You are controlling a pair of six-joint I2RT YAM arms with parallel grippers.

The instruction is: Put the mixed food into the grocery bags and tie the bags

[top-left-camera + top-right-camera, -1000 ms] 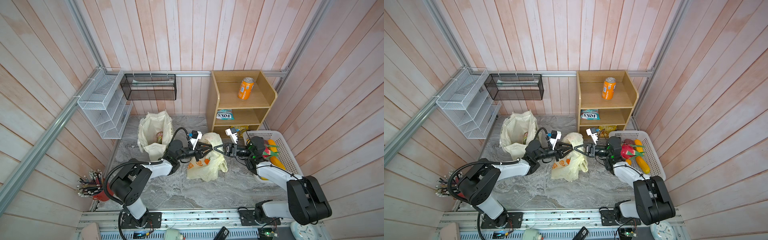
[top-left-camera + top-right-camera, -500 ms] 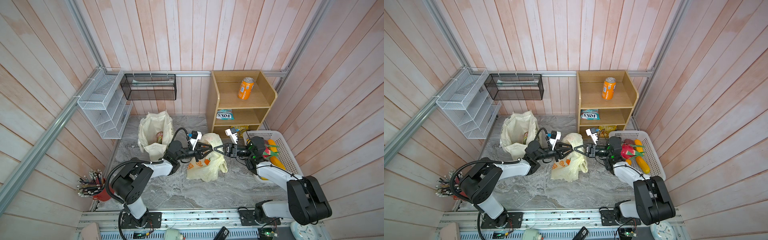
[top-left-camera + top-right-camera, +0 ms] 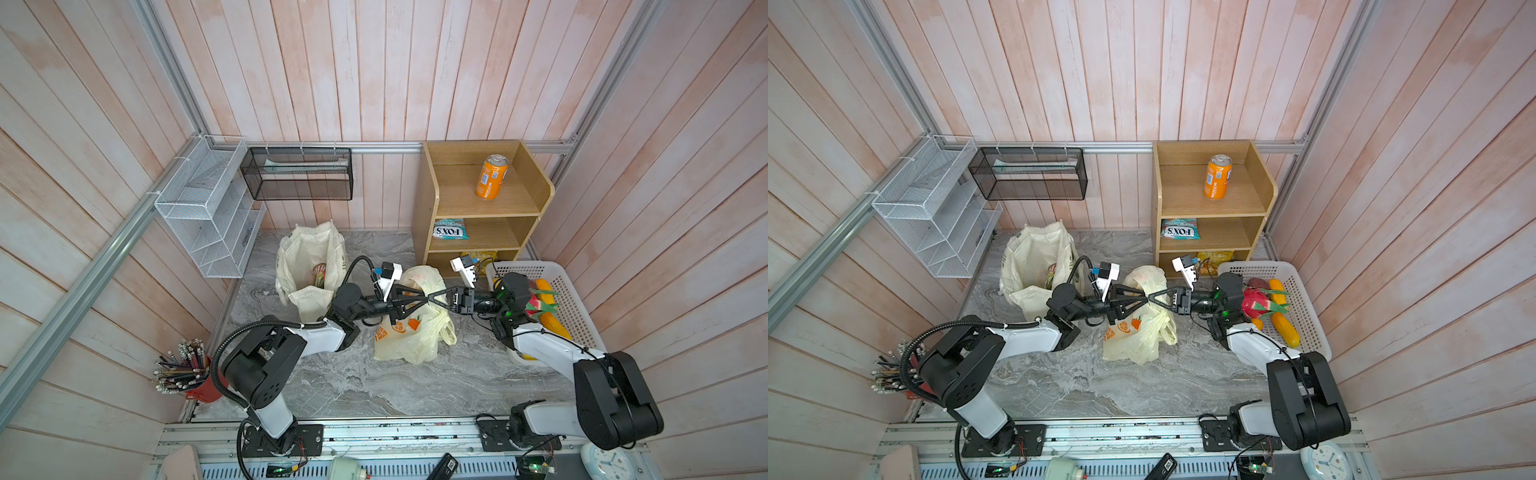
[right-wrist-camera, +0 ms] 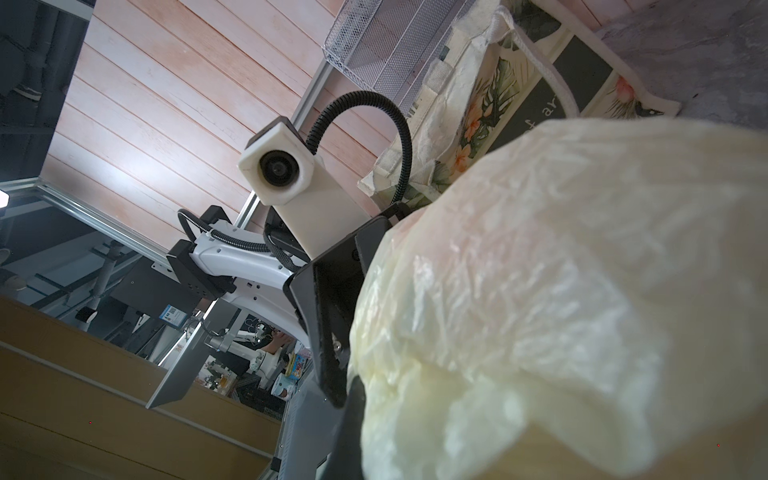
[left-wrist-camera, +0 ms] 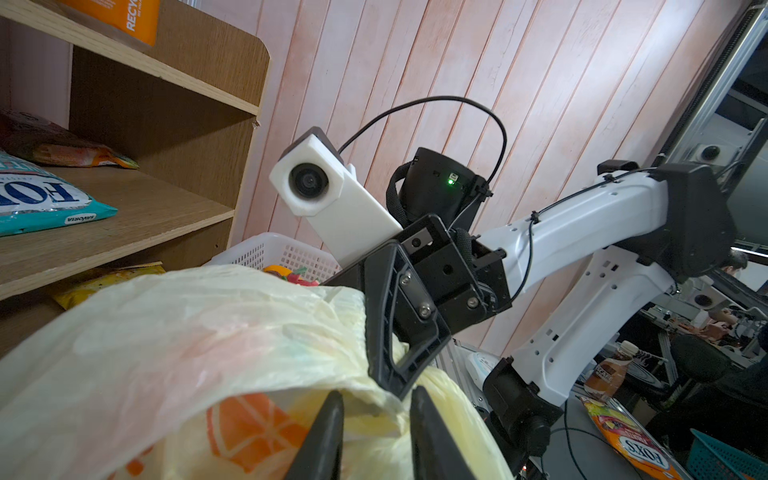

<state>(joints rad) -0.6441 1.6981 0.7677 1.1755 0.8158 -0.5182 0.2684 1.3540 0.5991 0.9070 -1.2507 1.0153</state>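
Note:
The cream plastic grocery bag [image 3: 411,336] [image 3: 1133,340] with orange fruit prints lies mid-table, bulging with food hidden inside. My two grippers meet tip to tip over its gathered top. The left gripper [image 3: 422,296] [image 5: 376,399] is slightly open, with bunched plastic between its fingers. My right gripper [image 3: 431,297] [image 5: 400,388] is shut on the bag's plastic, and the bag hides most of it in the right wrist view. The canvas tote [image 3: 307,257] [image 4: 536,83] stands open at the back left with a packet [image 3: 319,274] in it.
A white basket [image 3: 577,307] on the right holds a pink dragon fruit [image 3: 536,303] and yellow fruit [image 3: 548,324]. The wooden shelf [image 3: 428,199] carries an orange can [image 3: 491,176], a teal packet [image 3: 451,229] and a yellow packet [image 3: 478,255]. Wire racks [image 3: 208,216] hang at the back left; a pencil cup [image 3: 187,374] stands at the front left.
Both grippers stay tip to tip over the plastic bag. The left jaws have parted a little.

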